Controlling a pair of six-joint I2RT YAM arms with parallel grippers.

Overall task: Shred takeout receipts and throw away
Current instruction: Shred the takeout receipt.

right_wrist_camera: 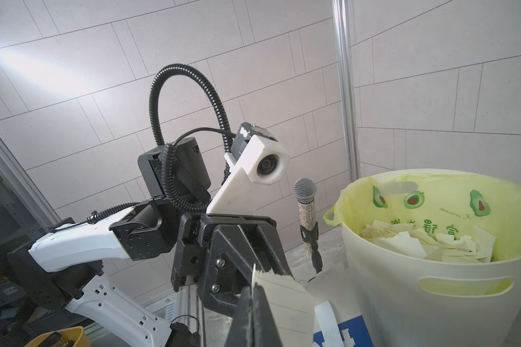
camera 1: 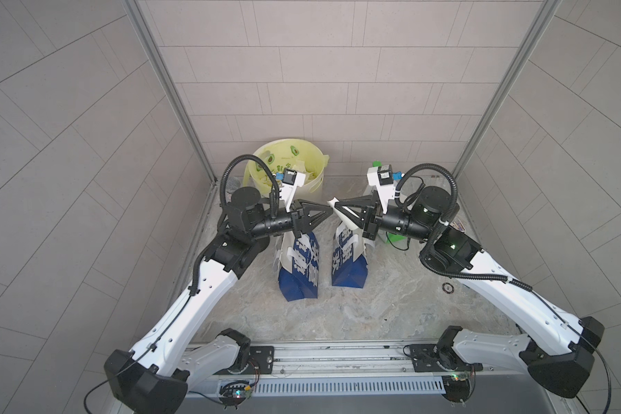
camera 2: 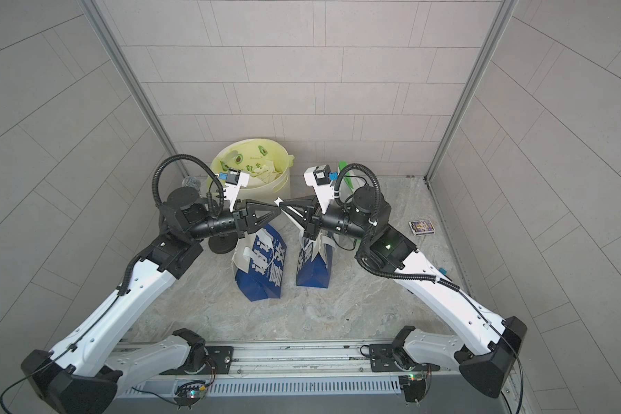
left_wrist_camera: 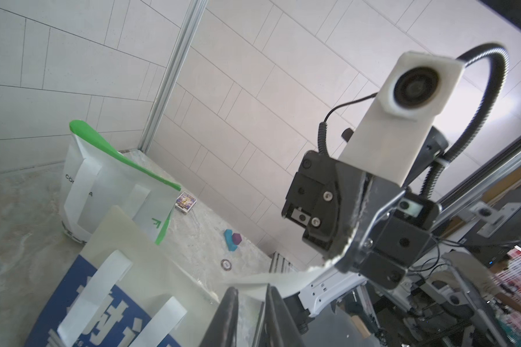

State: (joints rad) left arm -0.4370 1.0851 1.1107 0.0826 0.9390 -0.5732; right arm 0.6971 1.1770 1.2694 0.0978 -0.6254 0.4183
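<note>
A white takeout receipt (camera 1: 348, 221) (camera 2: 294, 222) hangs in the air above two blue paper bags, in the middle of both top views. My right gripper (camera 1: 337, 205) (right_wrist_camera: 253, 288) is shut on it, and the slip (right_wrist_camera: 283, 297) runs out beside its fingers with a torn upper edge. My left gripper (camera 1: 331, 212) (left_wrist_camera: 250, 290) meets it tip to tip. Its jaws stand a narrow gap apart, with the free end of the receipt (left_wrist_camera: 283, 278) lying between them. Torn white scraps (right_wrist_camera: 418, 243) lie in the bin (right_wrist_camera: 433, 300).
The bin (camera 1: 314, 184), lined with a yellow-green bag, stands at the back left beside a microphone (right_wrist_camera: 306, 210). The blue bags (camera 1: 298, 272) (camera 1: 350, 269) lie below the grippers. At the right are a green-and-white bag (left_wrist_camera: 109, 174), a small card box (camera 2: 422, 227) and coloured blocks (left_wrist_camera: 232, 238).
</note>
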